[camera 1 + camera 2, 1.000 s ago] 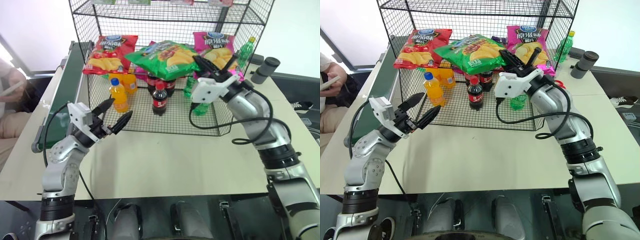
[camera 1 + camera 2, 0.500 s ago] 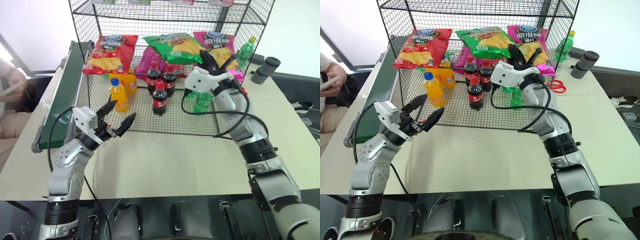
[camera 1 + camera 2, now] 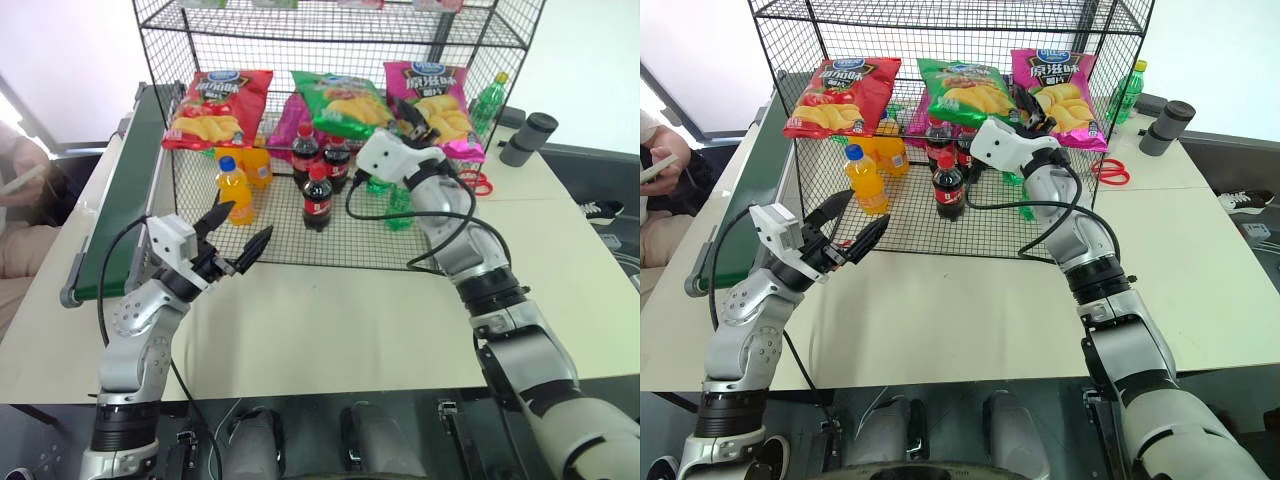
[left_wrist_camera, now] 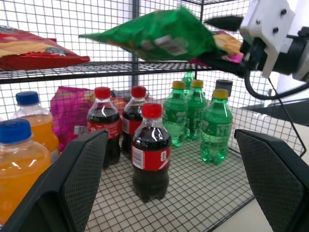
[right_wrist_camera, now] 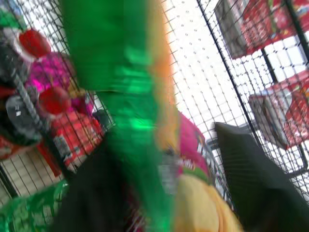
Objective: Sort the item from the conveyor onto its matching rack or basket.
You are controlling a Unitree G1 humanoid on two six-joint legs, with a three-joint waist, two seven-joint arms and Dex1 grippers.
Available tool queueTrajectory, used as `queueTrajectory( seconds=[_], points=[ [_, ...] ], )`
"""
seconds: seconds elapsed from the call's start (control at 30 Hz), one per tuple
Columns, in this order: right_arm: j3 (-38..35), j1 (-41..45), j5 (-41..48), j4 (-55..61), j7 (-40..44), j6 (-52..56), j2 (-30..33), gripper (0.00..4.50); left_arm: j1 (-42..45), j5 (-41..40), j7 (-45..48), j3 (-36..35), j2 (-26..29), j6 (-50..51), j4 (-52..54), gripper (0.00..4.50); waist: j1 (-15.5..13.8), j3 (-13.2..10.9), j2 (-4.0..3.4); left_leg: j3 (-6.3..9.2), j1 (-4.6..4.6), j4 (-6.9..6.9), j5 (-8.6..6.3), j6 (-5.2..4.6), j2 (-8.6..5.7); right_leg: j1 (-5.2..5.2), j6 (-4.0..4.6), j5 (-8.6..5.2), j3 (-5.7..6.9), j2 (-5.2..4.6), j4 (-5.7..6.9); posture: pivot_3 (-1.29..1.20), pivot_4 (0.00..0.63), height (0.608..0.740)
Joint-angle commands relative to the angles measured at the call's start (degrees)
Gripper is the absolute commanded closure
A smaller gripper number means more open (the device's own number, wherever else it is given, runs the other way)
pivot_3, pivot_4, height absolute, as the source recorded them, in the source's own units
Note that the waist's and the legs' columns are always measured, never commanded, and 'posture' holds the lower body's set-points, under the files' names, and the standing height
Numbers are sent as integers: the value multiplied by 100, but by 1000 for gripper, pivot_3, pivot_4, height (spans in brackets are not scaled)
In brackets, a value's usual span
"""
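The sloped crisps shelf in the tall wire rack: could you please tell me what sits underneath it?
Under the sloped shelf stand cola bottles, orange drink bottles and green bottles. A pink bag lies behind the colas. Anything farther back is covered by the green crisps bag and the bottles.

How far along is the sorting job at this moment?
Nearly finished. The green crisps bag already lies on the black wire rack's sloped shelf, between the red crisps bag and the pink one, off the conveyor. The right claw sits at the bag's edge, apparently opened. Left: pull that arm clear. The left claw waits open.
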State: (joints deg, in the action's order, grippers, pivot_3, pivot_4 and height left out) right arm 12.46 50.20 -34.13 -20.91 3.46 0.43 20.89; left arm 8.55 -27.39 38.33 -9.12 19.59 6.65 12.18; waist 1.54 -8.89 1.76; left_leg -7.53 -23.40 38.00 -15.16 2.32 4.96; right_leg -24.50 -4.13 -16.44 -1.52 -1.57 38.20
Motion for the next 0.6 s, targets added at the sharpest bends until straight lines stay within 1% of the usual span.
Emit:
queueTrajectory(
  seconds=[0.03,0.13,0.23,0.33,0.4,0.5,0.53,0.6],
  points=[
    [-81,136,357,291,201,-18,-198,386,-15,-80,-20,20,-57,-128,284,0,35,0,0,1,0,0,0,0,0,0,0,0,1,0,1,0,150,740],
    [-84,139,453,376,316,-9,-214,386,-13,-75,-34,45,-83,-108,339,0,68,0,0,3,-2,0,0,0,0,0,0,0,1,0,1,0,150,740],
    [-185,96,928,422,636,-64,-321,386,-22,-98,-45,40,-98,-85,369,0,92,0,0,2,-3,0,0,0,0,0,-1,0,1,-2,-1,0,150,740],
    [-28,18,775,551,775,-15,-150,386,-24,-31,-19,59,-66,-113,324,0,98,0,0,4,-3,-1,0,0,0,0,-1,0,2,-1,0,0,150,740],
    [-56,-107,1126,649,1182,76,-197,386,-27,-20,-13,76,-72,-115,312,0,98,0,0,4,-3,-1,-1,-1,0,0,-1,0,2,-1,0,0,150,740],
    [119,-238,990,725,1361,-31,-42,386,-46,-26,12,116,-97,-116,294,0,99,0,-1,4,-2,-1,-4,-7,0,0,-1,0,2,0,0,0,150,740],
    [118,-284,934,742,1318,-30,-17,386,-55,-22,15,131,-103,-116,296,0,98,0,0,4,-2,-1,-15,-25,0,0,-1,0,1,0,0,0,150,740],
    [94,-326,929,760,1296,-3,-6,386,-65,-10,12,150,-103,-120,297,0,98,0,-1,4,-1,-1,-16,-28,0,2,-1,0,2,-1,0,0,150,740]
  ],
)
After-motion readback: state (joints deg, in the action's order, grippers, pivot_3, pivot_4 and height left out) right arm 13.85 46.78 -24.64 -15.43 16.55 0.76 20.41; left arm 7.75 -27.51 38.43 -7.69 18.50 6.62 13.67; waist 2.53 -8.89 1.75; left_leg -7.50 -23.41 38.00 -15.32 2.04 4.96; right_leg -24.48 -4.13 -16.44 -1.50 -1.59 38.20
